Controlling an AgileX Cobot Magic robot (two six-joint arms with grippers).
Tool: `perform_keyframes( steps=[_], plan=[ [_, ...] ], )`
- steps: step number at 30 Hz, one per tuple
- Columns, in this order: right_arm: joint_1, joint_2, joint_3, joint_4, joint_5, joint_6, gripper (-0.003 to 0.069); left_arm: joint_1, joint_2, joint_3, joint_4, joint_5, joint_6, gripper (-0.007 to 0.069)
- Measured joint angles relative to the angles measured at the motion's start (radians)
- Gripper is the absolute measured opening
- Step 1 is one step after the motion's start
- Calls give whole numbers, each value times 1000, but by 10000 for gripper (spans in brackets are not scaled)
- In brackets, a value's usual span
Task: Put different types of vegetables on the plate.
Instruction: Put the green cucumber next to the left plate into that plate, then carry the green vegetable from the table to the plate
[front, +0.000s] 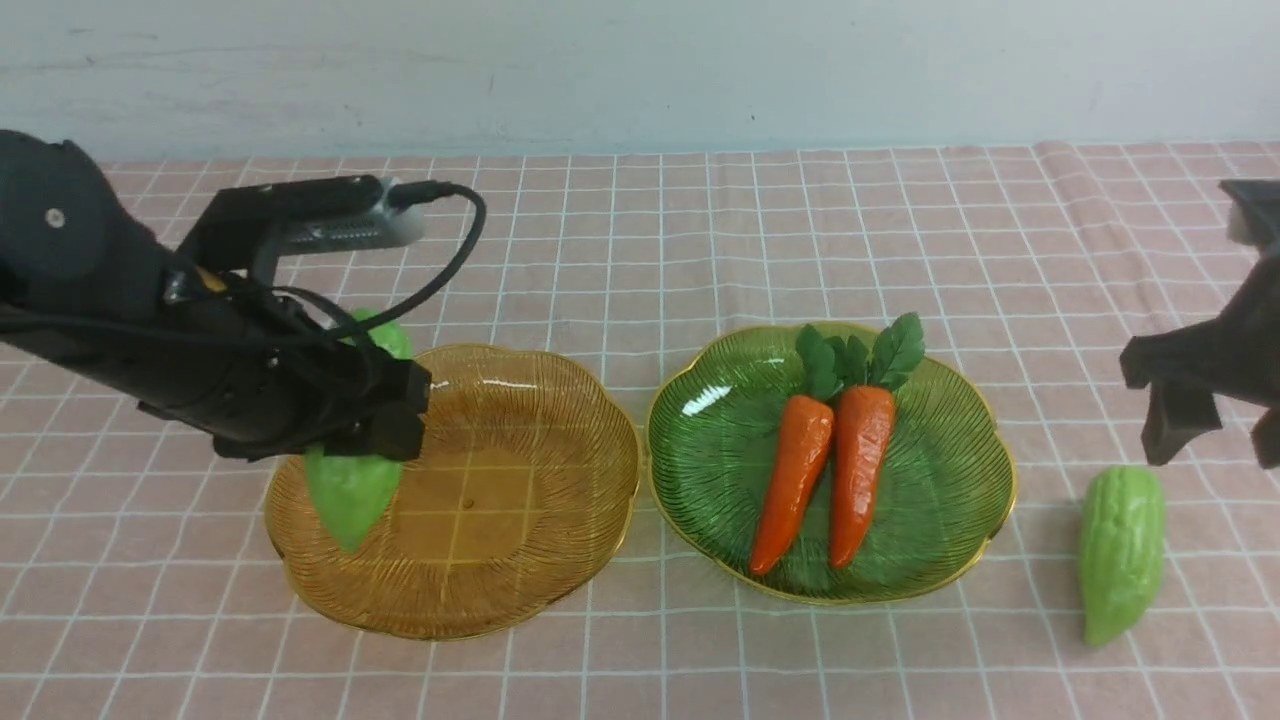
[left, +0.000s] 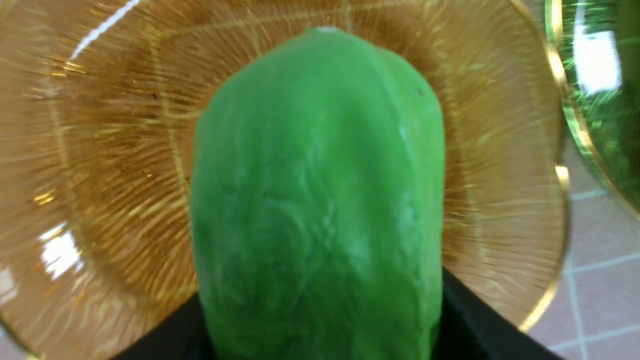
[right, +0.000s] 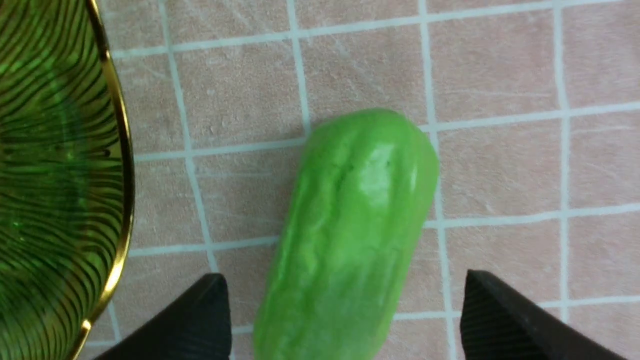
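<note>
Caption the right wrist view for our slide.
Open right gripper poised over a green gourd beside the green plate.

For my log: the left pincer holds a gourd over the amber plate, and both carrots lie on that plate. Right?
Not quite: the front view shows both carrots on the green plate. The left pincer does hold a gourd over the amber plate.

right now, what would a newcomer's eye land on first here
Two glossy orange carrots lie side by side in the green plate, right of centre. The left gripper is shut on a light green gourd over the amber plate's left side. A second gourd lies on the checked cloth right of the green plate, beneath the open right gripper.
</note>
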Motion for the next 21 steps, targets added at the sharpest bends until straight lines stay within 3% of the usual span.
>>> perform_keyframes(
  steps=[6, 9, 10, 12, 15, 16, 18, 21],
  plan=[
    [0, 138, -2, 32, -13, 0, 598, 0, 119, -34, 0, -16, 14, 589],
    [0, 166, -3, 32, -11, -30, 552, 0, 117, -40, 1, -15, 14, 603],
    [0, 167, -10, 36, 5, -61, 494, 0, 111, -47, 6, -7, 14, 583],
    [0, 165, -32, 44, 41, -96, 409, 0, 85, -63, 28, 24, 14, 453],
    [0, 123, -104, 56, 87, -103, 415, 0, -2, -76, 94, 85, 14, 135],
    [0, 102, -125, 60, 89, -93, 415, 0, -41, -76, 122, 104, 12, 69],
    [4, 44, -170, 82, 93, -66, 415, 0, -146, -76, 182, 154, -18, 11],
    [46, -37, -219, 174, 89, -64, 415, 0, -283, -70, 218, 192, -59, -3]
  ],
)
